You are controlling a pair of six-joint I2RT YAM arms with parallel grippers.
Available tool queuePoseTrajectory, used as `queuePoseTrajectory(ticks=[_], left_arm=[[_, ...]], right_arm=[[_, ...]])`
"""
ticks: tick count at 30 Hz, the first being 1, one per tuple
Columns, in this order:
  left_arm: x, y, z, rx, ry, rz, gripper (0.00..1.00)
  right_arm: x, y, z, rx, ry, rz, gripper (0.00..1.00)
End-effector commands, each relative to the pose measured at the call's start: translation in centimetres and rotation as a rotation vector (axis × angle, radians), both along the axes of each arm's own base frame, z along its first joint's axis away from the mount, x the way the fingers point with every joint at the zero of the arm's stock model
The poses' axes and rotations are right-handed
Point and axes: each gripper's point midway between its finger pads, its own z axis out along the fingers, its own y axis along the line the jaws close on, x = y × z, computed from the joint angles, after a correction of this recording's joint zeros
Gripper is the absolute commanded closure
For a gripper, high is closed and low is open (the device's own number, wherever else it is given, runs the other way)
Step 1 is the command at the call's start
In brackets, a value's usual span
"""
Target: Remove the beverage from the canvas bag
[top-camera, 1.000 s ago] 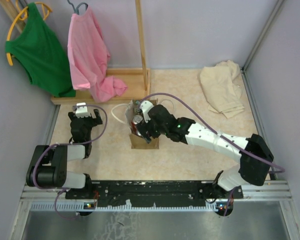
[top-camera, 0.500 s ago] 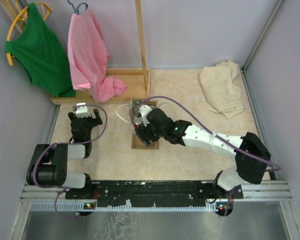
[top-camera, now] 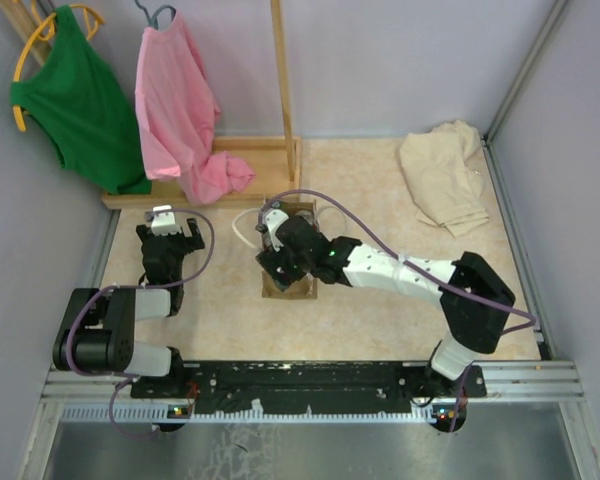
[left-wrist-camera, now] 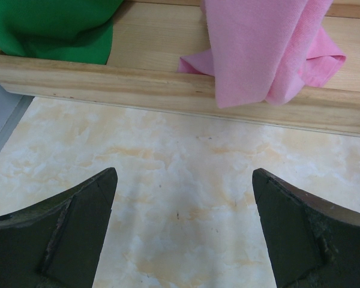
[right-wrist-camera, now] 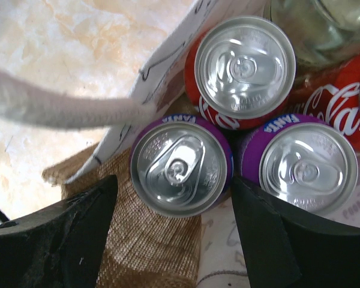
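The tan-brown canvas bag [top-camera: 290, 285] lies near the table's middle, its brown weave [right-wrist-camera: 156, 246] and a white loop handle [right-wrist-camera: 54, 111] in the right wrist view. Its mouth shows two purple Fanta cans [right-wrist-camera: 180, 165] [right-wrist-camera: 306, 168], a red Coca-Cola can [right-wrist-camera: 246, 69] and more red at the right. My right gripper [top-camera: 278, 258] [right-wrist-camera: 174, 198] is open over the bag, its fingers [right-wrist-camera: 66, 240] on either side of the left purple can, not closed on it. My left gripper [top-camera: 164, 243] [left-wrist-camera: 183, 198] is open and empty over bare table.
A wooden rack base [top-camera: 210, 175] [left-wrist-camera: 168, 90] carries a pink shirt [top-camera: 180, 110] [left-wrist-camera: 270, 48] and a green shirt [top-camera: 75, 100] [left-wrist-camera: 54, 27]. A cream cloth [top-camera: 442, 178] lies at the back right. Grey walls close in both sides.
My right gripper has moved left and slightly back over the bag, coming down over the cans. The left arm has not moved.
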Motion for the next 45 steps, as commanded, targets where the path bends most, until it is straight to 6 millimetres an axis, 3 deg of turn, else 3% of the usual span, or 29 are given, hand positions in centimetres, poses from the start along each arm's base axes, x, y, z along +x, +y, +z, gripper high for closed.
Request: queuePoseTrajectory(ticks=[1,14,28,32,45], left_arm=[[0.5,0.0,1.1,-0.013,-0.032,0.007,0.0],[0.6,-0.2,0.9,-0.015,-0.029,-0.005,0.0],[0.7,-0.3,0.9,-0.015,-0.028,-0.008,0.0],[0.8,-0.3,0.8,-0.016,-0.027,-0.011,0.0],[0.9,-0.3,0.7,-0.016,-0.023,-0.011,0.0]], right_arm=[[-0.8,0.8,-3.4,-0.069,0.073,-0.014,0.24],[0.6,-0.1,-5.5,-0.178,0.072,-0.11,0.27],[-1.2,-2.7,-5.7,-0.285,0.149,-0.12,0.21],[-1.2,-3.0,-5.1,-0.295,0.143,-0.123,0.26],[-1.1,-3.0,-6.5,-0.325,0.154,-0.123,0.33]])
